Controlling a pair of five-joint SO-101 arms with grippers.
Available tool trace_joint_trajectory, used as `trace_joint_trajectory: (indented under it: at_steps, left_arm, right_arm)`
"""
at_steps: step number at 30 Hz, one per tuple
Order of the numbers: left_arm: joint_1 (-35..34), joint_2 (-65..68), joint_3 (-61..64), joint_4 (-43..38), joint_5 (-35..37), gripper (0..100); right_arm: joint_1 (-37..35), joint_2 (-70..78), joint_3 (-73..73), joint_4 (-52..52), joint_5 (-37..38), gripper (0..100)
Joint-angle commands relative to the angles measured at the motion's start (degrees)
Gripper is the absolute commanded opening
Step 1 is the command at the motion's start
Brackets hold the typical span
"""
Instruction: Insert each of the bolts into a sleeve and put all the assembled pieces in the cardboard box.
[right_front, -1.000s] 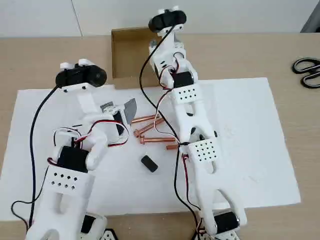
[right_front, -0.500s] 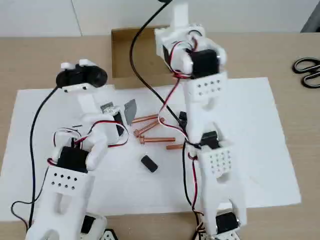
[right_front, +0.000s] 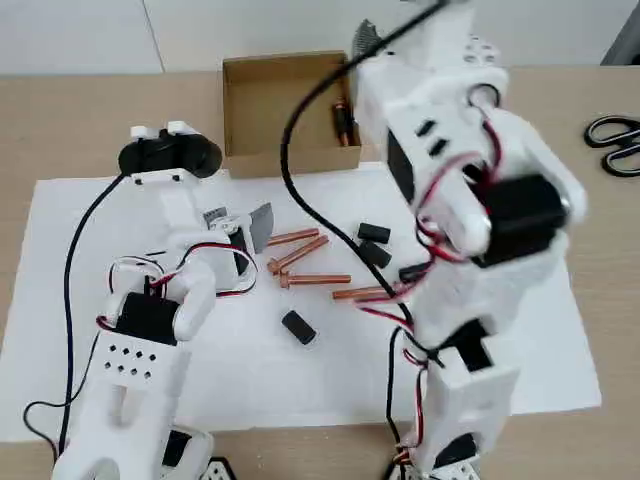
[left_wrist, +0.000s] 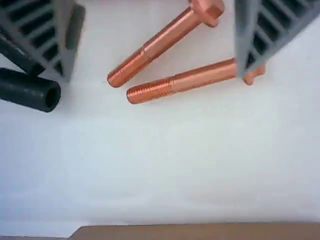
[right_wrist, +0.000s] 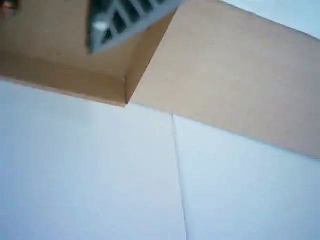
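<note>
Left pincer, left of centre in high view: spread wide, pinching nothing, low over the white paper sheet. Two copper-coloured metal bolts lie between its jaws, with a black cylindrical sleeve just beside one jaw.

Right pincer, top centre, by the upper right corner of the brown cardboard box. Cannot tell its state.

A further bolt lies inside the box, at its right end.

Four copper bolts are lying loose on one white paper sheet, and four black sleeves are lying among them. One more copper piece is sitting inside the one cardboard box. One table is carrying it all, one pair of scissors is resting near its edge, and two arms are standing over it
</note>
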Motion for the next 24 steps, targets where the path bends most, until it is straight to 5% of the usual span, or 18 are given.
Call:
trace_joint_trajectory:
  at_steps: [1,5,12,24]
  left_arm:
    - [0.26,-0.53,-0.75,0.09,-0.53,20]
    - [0.26,-0.53,-0.75,0.53,-0.53,20]
    - [0.26,-0.53,-0.75,1.58,-0.53,20]
    - [0.26,-0.62,-0.66,2.64,-0.26,20]
  right_arm:
    - [0.4,-6.46,14.95,0.22,3.96,22.2]
    - [2.86,-12.97,38.15,-0.66,6.95,22.2]
    - [1.45,-33.1,48.97,-0.57,7.12,22.1]
    - [4.88,-66.68,103.56,-5.49,7.3,22.2]
